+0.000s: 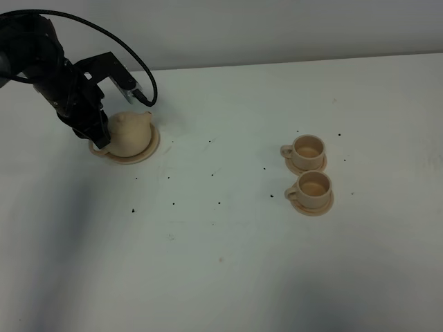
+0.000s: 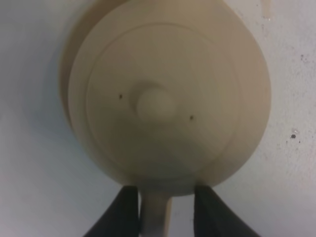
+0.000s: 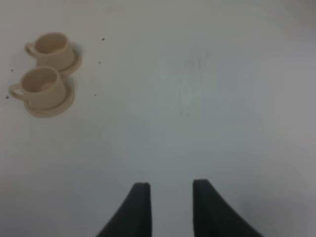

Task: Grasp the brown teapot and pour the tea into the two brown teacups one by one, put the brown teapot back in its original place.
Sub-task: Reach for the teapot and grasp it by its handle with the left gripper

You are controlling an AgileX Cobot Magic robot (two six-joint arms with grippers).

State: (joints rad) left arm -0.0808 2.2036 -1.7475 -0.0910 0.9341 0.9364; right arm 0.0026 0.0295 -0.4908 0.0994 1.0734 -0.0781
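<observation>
The brown teapot (image 1: 130, 131) stands upright on its wide saucer (image 1: 149, 149) at the back left of the table. My left gripper (image 1: 101, 135) is at the pot's left side. In the left wrist view the lid and knob (image 2: 155, 104) fill the frame, and the gripper (image 2: 165, 217) straddles the loop handle (image 2: 155, 217). Its jaws are open, with a gap on one side of the handle. The two brown teacups (image 1: 309, 148) (image 1: 315, 185) sit on small saucers at the right, and also show in the right wrist view (image 3: 52, 47) (image 3: 42, 86). My right gripper (image 3: 170, 207) is open and empty over bare table.
The white table (image 1: 221, 263) carries small dark specks between the teapot and the cups. The cups stand close together, one behind the other, handles pointing left. The back edge of the table (image 1: 277, 63) runs just behind the teapot.
</observation>
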